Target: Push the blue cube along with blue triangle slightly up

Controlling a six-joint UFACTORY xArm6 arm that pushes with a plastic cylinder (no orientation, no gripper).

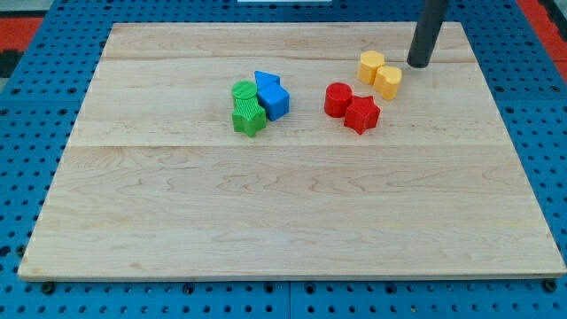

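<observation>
The blue cube (275,100) sits left of the board's centre, towards the view's top. The blue triangle (265,81) touches its upper left side. A green round block (243,90) and a green star (249,117) press against the blue blocks' left side. My tip (418,63) is at the view's upper right, just right of two yellow blocks, far to the right of the blue pair and apart from them.
Two yellow blocks (371,65) (388,81) lie side by side left of my tip. A red round block (337,99) and a red star (361,114) touch each other below them. The wooden board (283,221) lies on a blue perforated table.
</observation>
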